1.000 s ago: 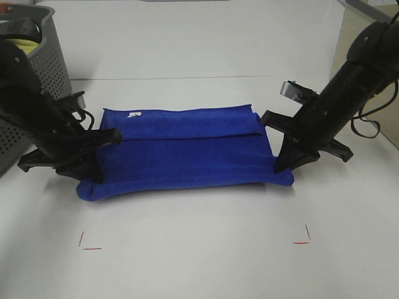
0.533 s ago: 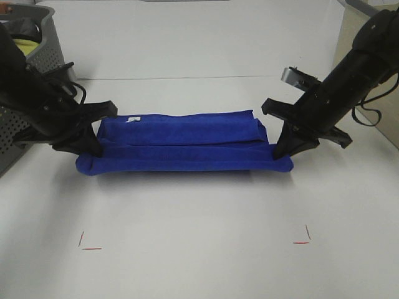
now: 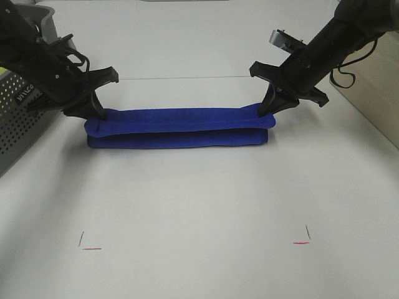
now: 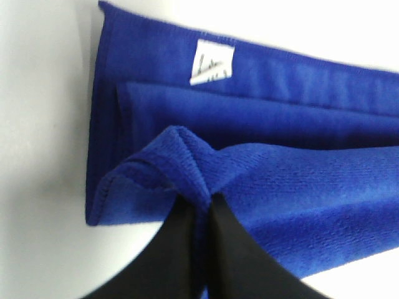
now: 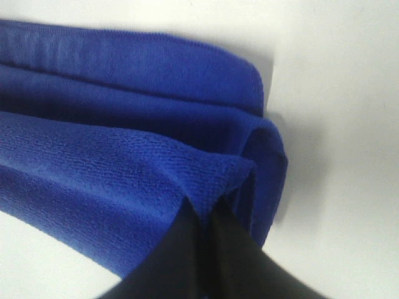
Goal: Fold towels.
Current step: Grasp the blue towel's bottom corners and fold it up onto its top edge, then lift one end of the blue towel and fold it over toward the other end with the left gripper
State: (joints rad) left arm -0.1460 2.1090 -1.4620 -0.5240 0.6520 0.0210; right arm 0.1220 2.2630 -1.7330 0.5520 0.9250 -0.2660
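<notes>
The towel (image 3: 179,128) is royal blue and plush, folded lengthwise into a long, narrow band of several stacked layers. It lies flat and crosswise on the white bench (image 3: 199,199), in the far half. The top layer is a rounded fold running the whole length. Its two end corners are bunched and lifted slightly, one pinched in the left claw (image 4: 201,208), the other in the right claw (image 5: 202,215). A small white tag (image 4: 211,62) sits on a lower layer by the left short end, next to a stitched hem.
</notes>
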